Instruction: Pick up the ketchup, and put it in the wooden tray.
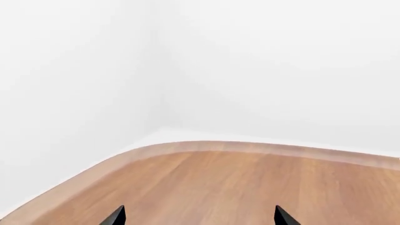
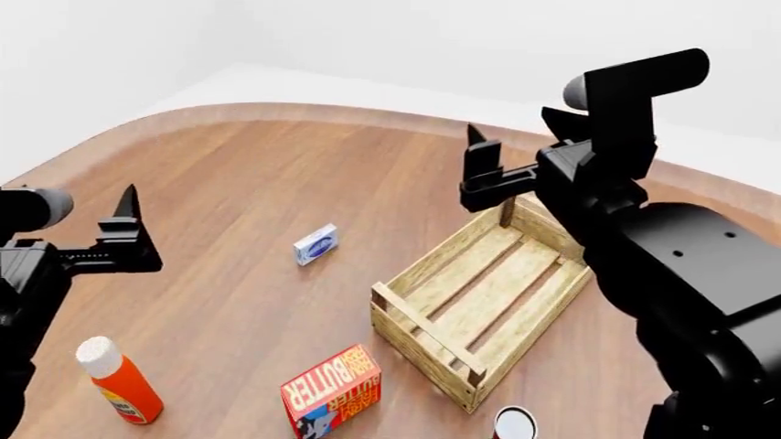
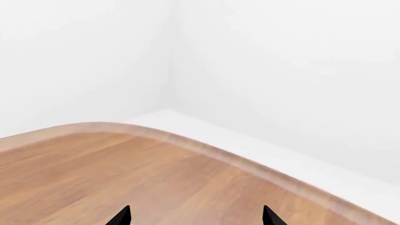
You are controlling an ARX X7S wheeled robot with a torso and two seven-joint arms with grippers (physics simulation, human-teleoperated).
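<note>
The ketchup (image 2: 117, 382), an orange-red bottle with a white cap, stands upright at the near left of the wooden table in the head view. The wooden tray (image 2: 416, 352), a pale slatted crate, sits right of the middle and is empty. My left gripper (image 2: 123, 229) hangs open above the table, beyond the ketchup and apart from it. My right gripper (image 2: 513, 144) is open and raised over the tray's far end. The left wrist view shows open fingertips (image 1: 116, 216) over bare wood; so does the right wrist view (image 3: 122, 216). Neither wrist view shows the ketchup or the tray.
A red-and-orange butter box (image 2: 332, 391) stands just left of the tray's near corner. A small blue-and-white box (image 2: 316, 244) lies mid-table. A red-labelled can (image 2: 515, 425) shows at the bottom edge. The table's curved edge (image 2: 281, 110) runs along the far side, white walls beyond.
</note>
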